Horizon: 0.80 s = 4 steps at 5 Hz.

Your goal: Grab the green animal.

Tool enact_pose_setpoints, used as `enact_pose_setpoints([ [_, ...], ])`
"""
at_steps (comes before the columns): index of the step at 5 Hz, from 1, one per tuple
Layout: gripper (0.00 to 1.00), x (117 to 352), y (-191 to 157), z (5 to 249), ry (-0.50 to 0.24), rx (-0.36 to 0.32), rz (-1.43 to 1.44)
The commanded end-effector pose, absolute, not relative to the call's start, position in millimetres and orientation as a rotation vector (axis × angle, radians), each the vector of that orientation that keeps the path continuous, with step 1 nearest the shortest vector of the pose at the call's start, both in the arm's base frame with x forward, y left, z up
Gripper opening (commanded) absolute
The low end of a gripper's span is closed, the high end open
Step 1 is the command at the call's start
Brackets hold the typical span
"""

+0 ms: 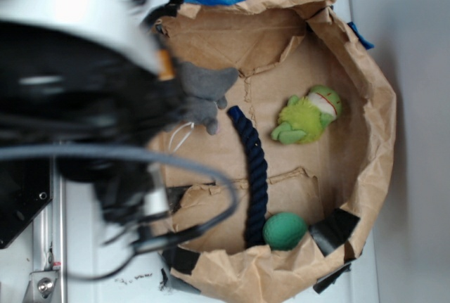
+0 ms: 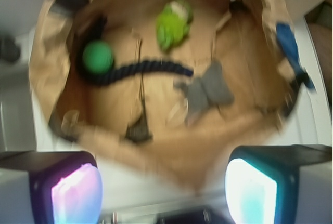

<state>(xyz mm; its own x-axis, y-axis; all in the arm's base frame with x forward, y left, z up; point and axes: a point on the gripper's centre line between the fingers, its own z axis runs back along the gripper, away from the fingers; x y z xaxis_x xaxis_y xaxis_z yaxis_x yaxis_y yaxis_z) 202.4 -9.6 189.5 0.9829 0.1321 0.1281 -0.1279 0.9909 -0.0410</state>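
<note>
In the wrist view our gripper point(image 2: 164, 193) hangs with fingers spread and empty above the near rim of the paper bag point(image 2: 47, 78). The green animal point(image 2: 173, 22) lies on the bag's floor, far ahead past the rope point(image 2: 151, 68), its length seemingly running near to far.
</note>
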Motion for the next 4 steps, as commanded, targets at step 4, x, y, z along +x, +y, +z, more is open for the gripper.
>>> enact_pose_setpoints([
  [4,1.0,307.2,26.9,95.7,-0.383,-0.019,0.36],
])
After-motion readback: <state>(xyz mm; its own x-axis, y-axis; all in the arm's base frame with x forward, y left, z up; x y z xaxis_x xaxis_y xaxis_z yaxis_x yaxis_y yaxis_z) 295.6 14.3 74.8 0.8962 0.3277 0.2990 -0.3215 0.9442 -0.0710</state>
